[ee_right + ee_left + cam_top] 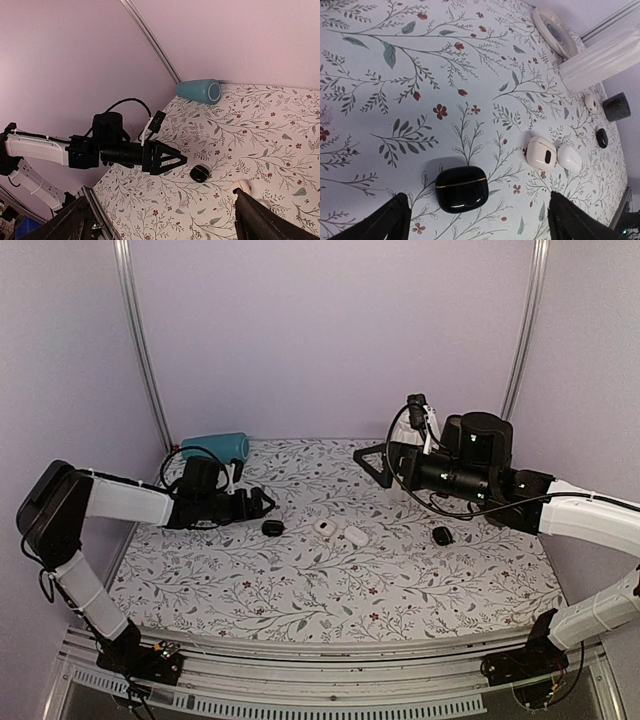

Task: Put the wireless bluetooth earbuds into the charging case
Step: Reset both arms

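The charging case (461, 189) is a small black rounded case with a thin gold seam. It lies shut on the floral table, between and just ahead of my open left fingertips. It also shows in the top view (272, 528) and in the right wrist view (200, 173). My left gripper (262, 502) is low over the table, open and empty, just left of the case. My right gripper (375, 462) is raised at the back right, open and empty, far from the case. No black earbuds show in any view.
Two white oval cases (325, 527) (355, 535) lie mid-table, right of the black case. Another black oval lump (442, 535) lies further right. A teal vase (215, 448) lies at the back left. A white ribbed vase (592, 62) and a round disc (555, 30) are beyond.
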{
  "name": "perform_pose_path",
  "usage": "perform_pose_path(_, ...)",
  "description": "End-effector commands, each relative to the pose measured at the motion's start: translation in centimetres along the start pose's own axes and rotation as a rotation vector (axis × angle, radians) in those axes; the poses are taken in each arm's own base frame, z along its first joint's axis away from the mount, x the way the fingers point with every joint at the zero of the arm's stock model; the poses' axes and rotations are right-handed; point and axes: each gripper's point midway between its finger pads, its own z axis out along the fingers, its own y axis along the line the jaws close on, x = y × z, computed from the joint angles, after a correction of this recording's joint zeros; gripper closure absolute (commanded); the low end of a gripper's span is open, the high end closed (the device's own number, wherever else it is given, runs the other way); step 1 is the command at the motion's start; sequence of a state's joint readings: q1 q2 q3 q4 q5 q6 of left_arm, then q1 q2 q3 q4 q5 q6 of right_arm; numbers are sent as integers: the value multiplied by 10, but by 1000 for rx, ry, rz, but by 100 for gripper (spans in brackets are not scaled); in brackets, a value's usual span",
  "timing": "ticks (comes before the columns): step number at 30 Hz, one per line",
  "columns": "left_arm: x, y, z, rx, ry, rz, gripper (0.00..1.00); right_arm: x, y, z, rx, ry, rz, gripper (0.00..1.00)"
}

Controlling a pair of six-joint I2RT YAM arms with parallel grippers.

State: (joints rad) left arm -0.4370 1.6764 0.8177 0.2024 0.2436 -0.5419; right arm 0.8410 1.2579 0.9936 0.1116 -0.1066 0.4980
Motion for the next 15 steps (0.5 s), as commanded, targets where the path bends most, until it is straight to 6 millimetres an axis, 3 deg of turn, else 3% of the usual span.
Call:
perform_pose_path(1,-17,1,-19,-34,-66,33,4,-15,-3,-3,32,-43,3,1)
perform_pose_path(6,-29,-5,-35,-37,-117,58,4,-17,-16,-4,101,-72,12,1)
perform_pose_path(15,-60,-33,-77,24,-264,134,4,-16,-65,-23,310,-191,-71,1)
